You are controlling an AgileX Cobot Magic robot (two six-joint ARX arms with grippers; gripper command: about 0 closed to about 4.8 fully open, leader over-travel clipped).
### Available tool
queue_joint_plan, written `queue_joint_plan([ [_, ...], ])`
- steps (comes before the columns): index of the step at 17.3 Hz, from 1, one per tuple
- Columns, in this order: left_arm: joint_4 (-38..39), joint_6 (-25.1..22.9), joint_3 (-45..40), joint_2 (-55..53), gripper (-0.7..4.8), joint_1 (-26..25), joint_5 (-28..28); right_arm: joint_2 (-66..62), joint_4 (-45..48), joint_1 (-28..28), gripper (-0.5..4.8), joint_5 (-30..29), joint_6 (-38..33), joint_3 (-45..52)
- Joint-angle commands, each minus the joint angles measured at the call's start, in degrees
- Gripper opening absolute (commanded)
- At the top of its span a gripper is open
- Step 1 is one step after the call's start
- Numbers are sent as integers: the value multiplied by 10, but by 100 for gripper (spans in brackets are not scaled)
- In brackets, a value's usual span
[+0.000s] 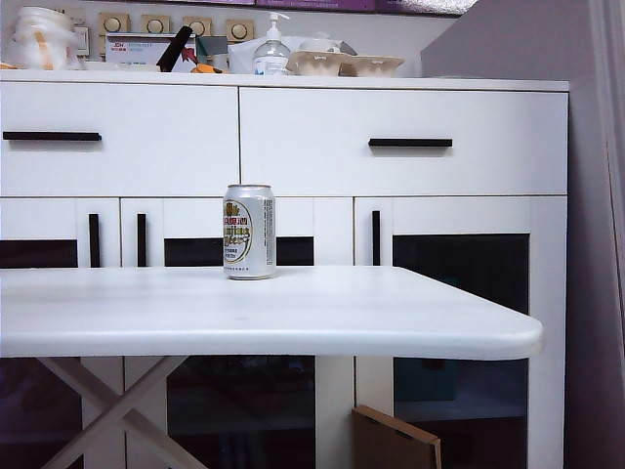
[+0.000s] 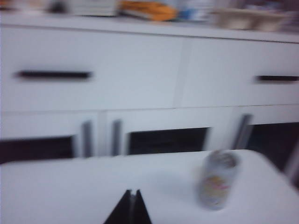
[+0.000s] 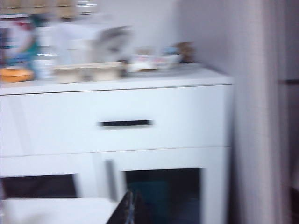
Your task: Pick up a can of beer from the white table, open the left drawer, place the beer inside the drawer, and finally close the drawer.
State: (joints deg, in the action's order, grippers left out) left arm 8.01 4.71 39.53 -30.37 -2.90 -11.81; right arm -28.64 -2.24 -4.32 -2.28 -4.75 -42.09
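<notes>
The can of beer (image 1: 249, 232) stands upright on the white table (image 1: 293, 313), toward its far edge. The left wrist view shows the can (image 2: 217, 179) blurred, off to one side of my left gripper (image 2: 132, 192), which is shut and empty above the table (image 2: 70, 191). The left drawer (image 1: 117, 137) is closed, its black bar handle (image 1: 52, 136) level; the left wrist view has that handle (image 2: 53, 74) too. My right gripper (image 3: 130, 193) is shut, empty, over the table's corner (image 3: 56, 210). Neither gripper shows in the exterior view.
A right drawer (image 1: 402, 142) with a black handle (image 3: 125, 123) sits beside the left one. Glass-paned doors (image 1: 459, 322) fill the cabinet below. A pump bottle (image 1: 272, 51), trays and boxes crowd the cabinet top. A brown board (image 1: 395, 442) leans under the table. A grey wall (image 1: 596, 244) stands right.
</notes>
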Motion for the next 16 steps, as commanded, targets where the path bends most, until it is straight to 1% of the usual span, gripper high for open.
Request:
queue_joint_plan([
  [1, 19, -2, 71, -53, -5, 0, -71, -38, 23, -18, -6, -31, -17, -31],
  [2, 34, -2, 99, -72, -5, 0, -85, -55, 23, -31, -6, -32, -17, -42],
  [5, 88, -5, 174, -113, -5, 0, -89, -101, 28, -79, -6, -32, -17, -70],
  [7, 132, -23, 220, -136, -5, 1, -95, -133, 39, -114, -6, -32, -17, -84],
  [9, 172, -53, 256, -154, -5, 8, -115, -168, 67, -151, -6, -32, -17, -93],
  [11, 203, -74, 276, -165, -5, 28, -129, -205, 98, -186, -6, -32, -17, -104],
  [12, 223, -80, 285, -174, -5, 43, -128, -225, 110, -203, -6, -32, -17, -111],
  [14, 248, -79, 292, -185, -5, 73, -125, -264, 118, -233, -6, -35, -17, -132],
  [16, 253, -79, 293, -190, -5, 100, -110, -303, 117, -255, -6, -37, -15, -155],
])
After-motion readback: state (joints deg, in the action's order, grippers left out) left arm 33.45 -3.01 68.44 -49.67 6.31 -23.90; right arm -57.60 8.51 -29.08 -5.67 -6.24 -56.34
